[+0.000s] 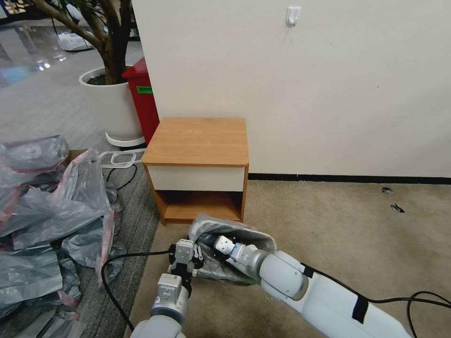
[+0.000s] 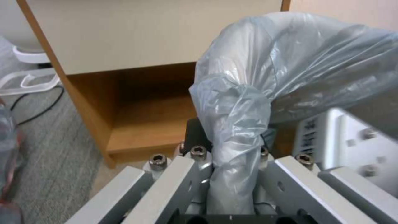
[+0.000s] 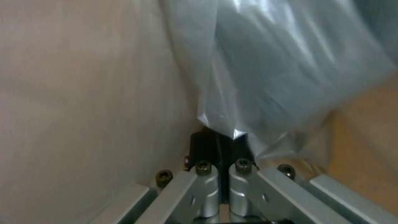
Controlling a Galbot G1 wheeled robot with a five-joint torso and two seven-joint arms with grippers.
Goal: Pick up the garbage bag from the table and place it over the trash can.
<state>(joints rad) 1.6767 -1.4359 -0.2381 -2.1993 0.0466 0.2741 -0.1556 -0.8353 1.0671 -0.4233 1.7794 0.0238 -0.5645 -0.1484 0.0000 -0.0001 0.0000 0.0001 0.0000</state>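
Low on the carpet (image 1: 357,234), just in front of the table (image 1: 197,141): grey bag (image 1: 244,234) stretched between two grippers. Left gripper (image 1: 187,257) at the bag's left edge, jaws clamped on a twisted fold of plastic. Right gripper (image 1: 224,244) reaching into the bag's open mouth, jaws pinched together on the film. Heap of bags (image 1: 47,211) at far left.

Grey garbage bag (image 1: 235,232), light-brown table (image 1: 197,141) with white drawer.

Table (image 1: 197,141) close behind garbage bag (image 1: 235,232); heap of bags (image 1: 51,211) crowds left; bare carpet (image 1: 357,225) right
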